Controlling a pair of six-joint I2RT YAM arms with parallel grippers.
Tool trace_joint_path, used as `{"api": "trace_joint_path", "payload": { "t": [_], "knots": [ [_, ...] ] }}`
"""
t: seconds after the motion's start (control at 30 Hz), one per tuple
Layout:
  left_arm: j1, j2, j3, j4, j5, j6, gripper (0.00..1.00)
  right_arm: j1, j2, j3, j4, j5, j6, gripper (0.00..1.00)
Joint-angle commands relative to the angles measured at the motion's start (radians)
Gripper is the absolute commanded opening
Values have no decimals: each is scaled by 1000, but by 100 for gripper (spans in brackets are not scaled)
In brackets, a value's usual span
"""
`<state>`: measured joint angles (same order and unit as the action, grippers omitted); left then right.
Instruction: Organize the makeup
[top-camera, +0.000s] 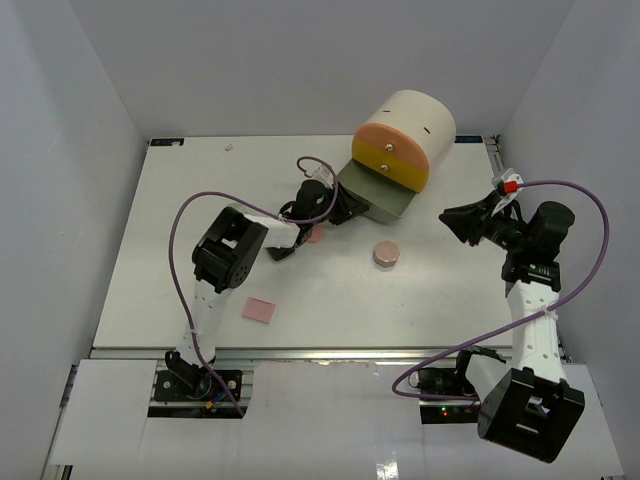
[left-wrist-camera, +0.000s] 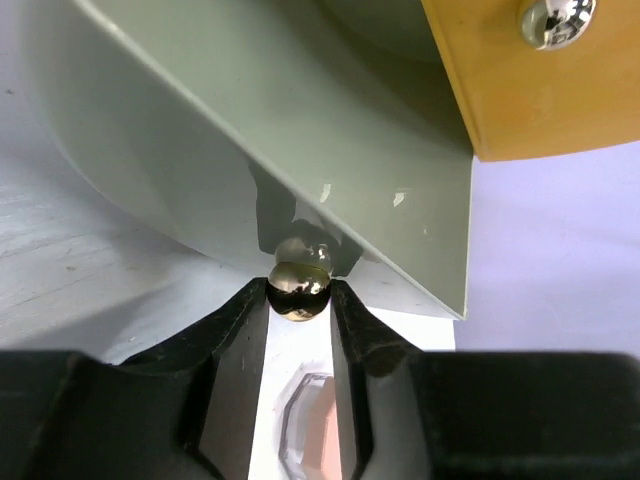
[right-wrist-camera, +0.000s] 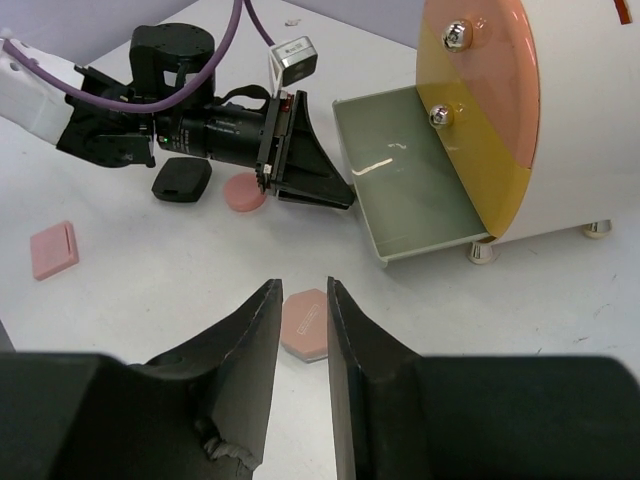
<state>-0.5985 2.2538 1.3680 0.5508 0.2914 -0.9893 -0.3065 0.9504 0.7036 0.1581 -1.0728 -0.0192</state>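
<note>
Left gripper (left-wrist-camera: 300, 297) was opening around the shiny knob (left-wrist-camera: 298, 280) of the grey drawer (left-wrist-camera: 300, 130). The drawer stuck out of the big cream box (top-camera: 415, 115). A round pink compact (right-wrist-camera: 243, 193) lay on the table under this gripper, with a black case (right-wrist-camera: 181, 180) just beside it. Right gripper (right-wrist-camera: 300, 292) held nothing, its fingers a little apart. A rose-beige compact (right-wrist-camera: 305, 325) lay on the table in front of it. A flat pink square (top-camera: 258, 310) lay well apart from the rest.
</note>
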Motion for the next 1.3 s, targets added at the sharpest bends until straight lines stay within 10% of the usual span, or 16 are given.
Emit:
{"api": "trace_joint_path", "payload": {
  "t": [0.0,0.1,0.37,0.73,1.27],
  "knots": [
    [2,-84,-31,-36,24,60,55,-3,2,-12,15,-21,-29,42],
    [3,-109,-39,-47,24,96,72,-3,9,-15,18,-45,-39,65],
    [38,-323,-166,-85,10,248,83,58,63,11,-96,-56,-151,88],
    [193,-852,-481,-320,26,524,91,395,239,116,-416,343,-420,97],
    [204,-1576,-765,-567,-276,808,98,696,416,89,-333,903,-161,90]
  ]
}}
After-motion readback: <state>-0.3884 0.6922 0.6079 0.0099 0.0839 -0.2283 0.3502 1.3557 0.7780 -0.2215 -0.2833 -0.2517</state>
